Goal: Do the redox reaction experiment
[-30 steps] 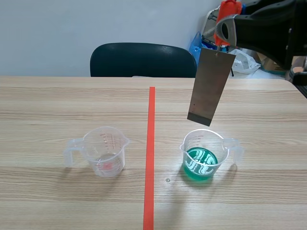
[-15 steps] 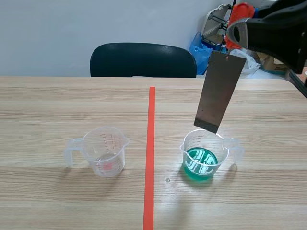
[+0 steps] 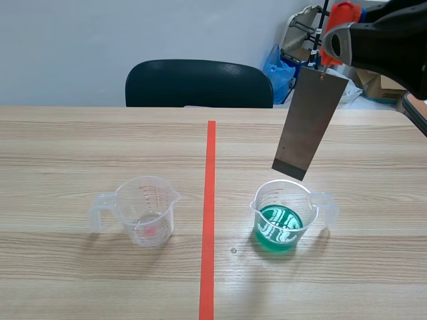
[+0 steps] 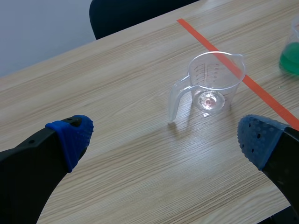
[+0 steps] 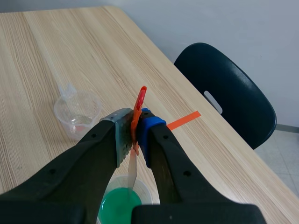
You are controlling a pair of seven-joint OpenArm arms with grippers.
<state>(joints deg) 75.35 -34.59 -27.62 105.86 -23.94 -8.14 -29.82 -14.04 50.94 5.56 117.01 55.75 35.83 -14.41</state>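
1. Two clear plastic measuring cups stand on the wooden table, toward its near edge, one on each side of the orange-red tape line.
2. On the left of the line is the clear cup, its handle pointing toward the table's left edge. It has only a faint reddish trace at the bottom.
3. On the right of the line is the cup with green liquid, its handle pointing toward the table's right edge.
4. From the right, raised high, comes the right gripper. Its fingers are clamped on an orange clip.
5. From that clip hangs a grey metal sheet, tilted. Its lower edge is just above the green cup's rim, out of the liquid.
6. From the right wrist, the clip shows pinched between the two pads, with the sheet edge-on beneath it and the green cup below.
7. Wide apart stand the fingers of the left gripper, which holds nothing. The clear cup sits ahead of it, apart from both pads.
8. Beyond the table's far edge stands a dark chair.
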